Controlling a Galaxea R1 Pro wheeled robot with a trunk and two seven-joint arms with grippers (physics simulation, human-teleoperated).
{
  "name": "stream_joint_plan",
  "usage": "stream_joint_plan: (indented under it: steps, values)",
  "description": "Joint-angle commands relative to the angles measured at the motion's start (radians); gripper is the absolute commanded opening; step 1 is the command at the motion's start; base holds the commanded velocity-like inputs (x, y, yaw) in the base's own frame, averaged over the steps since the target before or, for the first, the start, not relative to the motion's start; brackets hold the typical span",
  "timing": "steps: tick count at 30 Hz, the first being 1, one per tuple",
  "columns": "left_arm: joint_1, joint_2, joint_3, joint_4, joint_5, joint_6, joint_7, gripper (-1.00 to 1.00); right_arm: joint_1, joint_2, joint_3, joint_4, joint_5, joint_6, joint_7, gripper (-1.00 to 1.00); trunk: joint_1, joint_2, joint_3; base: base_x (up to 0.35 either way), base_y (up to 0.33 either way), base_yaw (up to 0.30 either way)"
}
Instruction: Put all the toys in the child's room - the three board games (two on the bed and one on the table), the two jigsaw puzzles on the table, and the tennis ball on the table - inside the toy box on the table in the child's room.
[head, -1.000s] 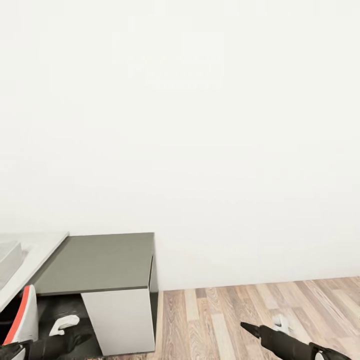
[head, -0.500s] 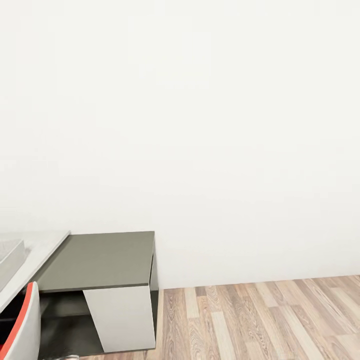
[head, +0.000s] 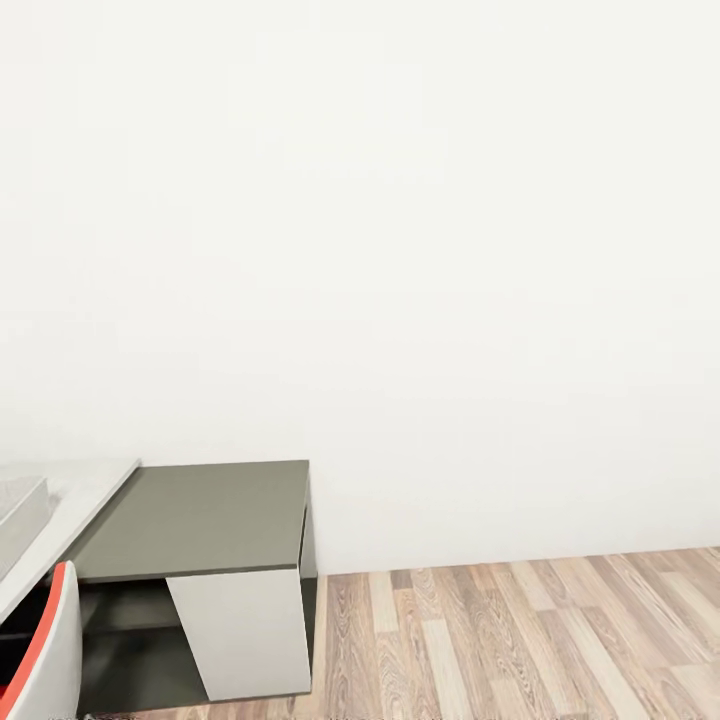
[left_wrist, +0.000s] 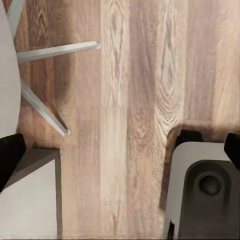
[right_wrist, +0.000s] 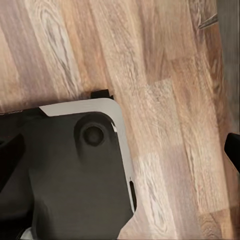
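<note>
Home room: white wall (head: 400, 250), wood-plank floor (head: 520, 640), grey desk (head: 200, 520), chair (head: 45, 650).

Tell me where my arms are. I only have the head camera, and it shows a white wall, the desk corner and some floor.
Observer: The left tool points down at the wood floor, its fingers wide apart with nothing between them.
Operator: And the right one?
Observer: The right tool is open and empty too, pointing down over a corner of the robot's base.
Operator: Anything near the left arm?
Observer: Thin metal chair legs spread over the floor in the left wrist view.
</note>
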Motion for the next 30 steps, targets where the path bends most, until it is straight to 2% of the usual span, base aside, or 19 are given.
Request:
stream_joint_plan:
  steps: [1,3,8,17,30]
  values:
    - [0.003,-0.001,0.007,0.002,-0.011,-0.005,0.007,1.0,0.0,0.0,-0.003,0.007,-0.006,-0.007,-0.001,1.0,0.0,-0.001,-0.002,0.0,0.0,0.0]
    - [0.015,-0.006,0.007,0.002,-0.013,-0.005,0.014,1.0,0.0,0.002,-0.002,0.036,-0.007,-0.046,-0.007,1.0,0.0,-0.001,-0.005,0.0,0.0,0.0]
    - [0.036,-0.009,0.007,0.002,-0.014,-0.005,0.019,1.0,0.0,0.007,-0.002,0.062,-0.009,-0.079,-0.01,1.0,0.0,-0.001,-0.013,0.0,0.0,0.0]
    - [0.072,-0.01,0.007,0.002,-0.015,-0.018,0.019,1.0,0.0,0.011,-0.001,0.068,-0.009,-0.073,-0.012,1.0,0.0,-0.001,-0.027,0.0,0.0,0.0]
    - [0.084,-0.014,0.008,0.003,-0.013,-0.033,0.018,1.0,0.0,0.009,-0.003,0.068,-0.012,-0.081,-0.014,1.0,0.0,-0.001,-0.045,0.0,0.0,0.0]
